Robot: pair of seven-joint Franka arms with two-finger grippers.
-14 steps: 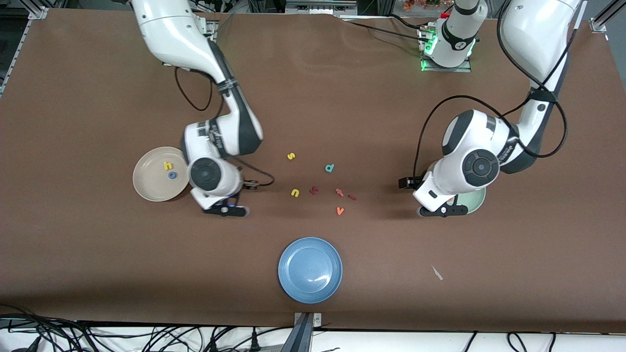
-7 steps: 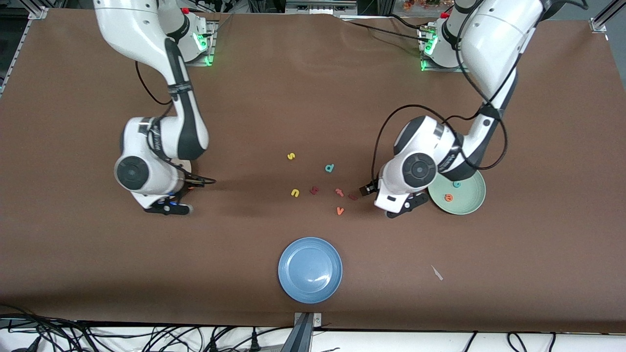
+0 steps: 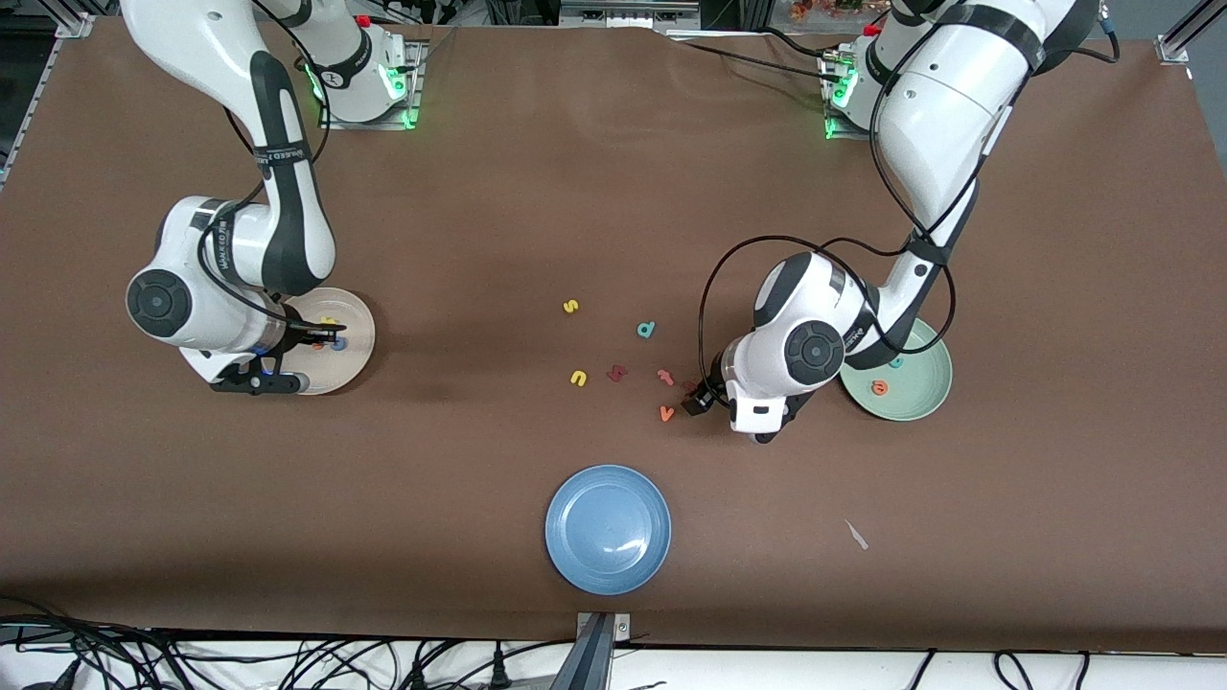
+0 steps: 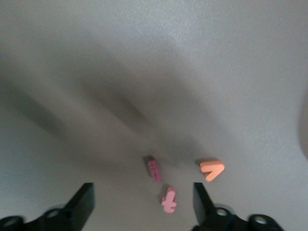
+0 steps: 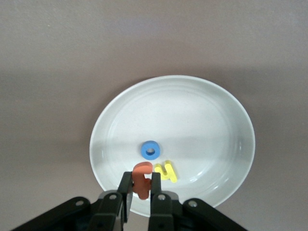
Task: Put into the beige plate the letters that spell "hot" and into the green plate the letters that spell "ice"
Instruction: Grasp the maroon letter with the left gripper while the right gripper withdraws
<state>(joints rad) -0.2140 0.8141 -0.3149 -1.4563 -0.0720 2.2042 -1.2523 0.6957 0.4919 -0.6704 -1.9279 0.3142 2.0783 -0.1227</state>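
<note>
My right gripper (image 5: pixel 141 182) is shut on the orange "t" (image 5: pixel 143 179) and hangs over the beige plate (image 5: pixel 202 110). The blue "o" (image 5: pixel 150 150) and yellow "h" (image 5: pixel 166 172) lie in that plate (image 3: pixel 355 356). My left gripper (image 4: pixel 143 192) stands open low over the loose letters. The dark red "i" (image 4: pixel 154 170) lies on the table just ahead of its open jaws. The green plate (image 3: pixel 922 395) holds the teal "c" (image 3: pixel 895 362) and orange "e" (image 3: pixel 879 387).
A redder "t"-like letter (image 4: pixel 168 199) lies between the left fingers and an orange "v" (image 4: pixel 211 170) beside them. A yellow "s" (image 3: pixel 570 307), teal "d" (image 3: pixel 646 330), yellow "u" (image 3: pixel 578 379) and a dark red letter (image 3: pixel 616 373) lie mid-table. A blue plate (image 3: pixel 608 529) sits nearer the camera.
The right arm carried the orange "t" from beside the beige plate to over it. The left arm swung from the green plate to the loose letters.
</note>
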